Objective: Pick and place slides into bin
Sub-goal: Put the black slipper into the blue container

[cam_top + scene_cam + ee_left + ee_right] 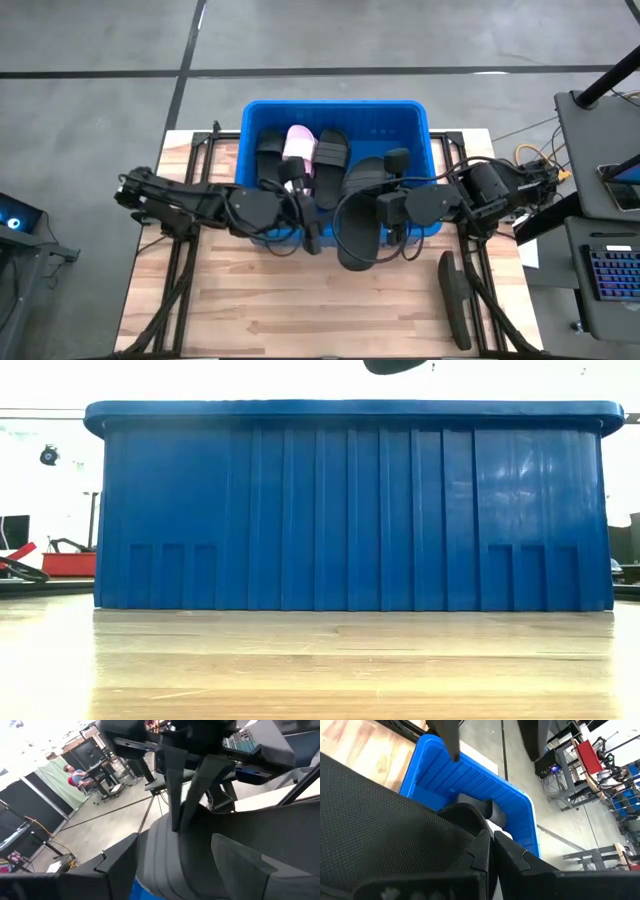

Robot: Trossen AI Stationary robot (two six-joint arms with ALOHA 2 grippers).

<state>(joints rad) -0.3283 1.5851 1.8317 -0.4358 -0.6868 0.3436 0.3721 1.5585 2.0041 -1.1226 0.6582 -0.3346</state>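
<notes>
The blue bin (335,110) stands at the table's far middle and fills the low view (350,510). Two black slides (270,150) (331,152) and a pale pink slide (298,145) lie in it. My right gripper (383,207) is shut on another black slide (358,215) above the bin's near rim. The slide's end shows at the top of the low view (395,365). My left gripper (305,210) is open just left of that slide. Its fingers (112,867) stand on either side of the slide's ribbed strap (167,855); I cannot tell whether they touch it. My right gripper pinches the held slide's right edge (181,822) about mid-length between its two fingers (175,785). It comes from the table's right side, across the slide. The slide is lifted clear, lying lengthwise over the bin's near rim, partly over the bin and partly over the table.
A further black slide (455,300) lies on the wooden table (270,310) at the near right. A desk with a keyboard (610,275) stands right of the table. A person (75,775) sits far off in the room.
</notes>
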